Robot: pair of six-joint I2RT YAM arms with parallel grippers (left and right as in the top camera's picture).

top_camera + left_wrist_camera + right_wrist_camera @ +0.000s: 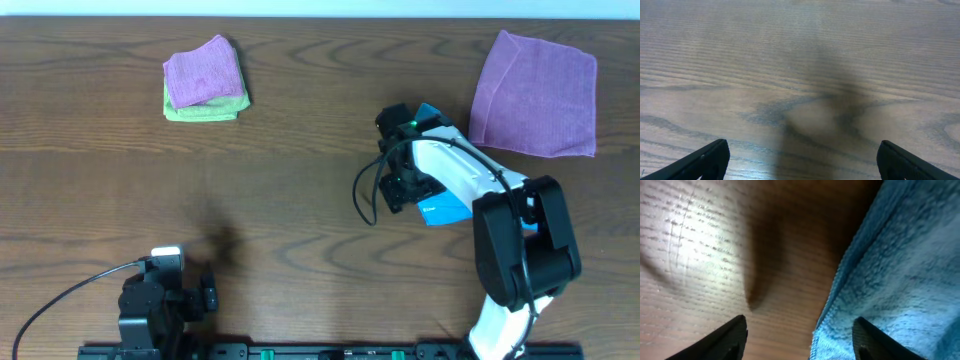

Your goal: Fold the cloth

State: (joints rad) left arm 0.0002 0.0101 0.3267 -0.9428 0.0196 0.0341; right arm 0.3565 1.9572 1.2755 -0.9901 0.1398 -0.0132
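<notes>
Most of the sky-blue cloth (447, 210) lies under my right arm in the overhead view, where only a bit near the wrist and a corner further back show. In the right wrist view the cloth (900, 265) fills the right side, its ribbed edge running down between my fingers. My right gripper (802, 337) is open and straddles that edge, one finger over bare wood and the other over the cloth. At the table's near left my left gripper (802, 160) is open, with only wood beneath it.
A large purple cloth (535, 95) lies at the back right. At the back left, a small folded purple cloth (203, 72) sits on a lime-green one (205, 110). A black cable loops beside my right wrist (362, 195).
</notes>
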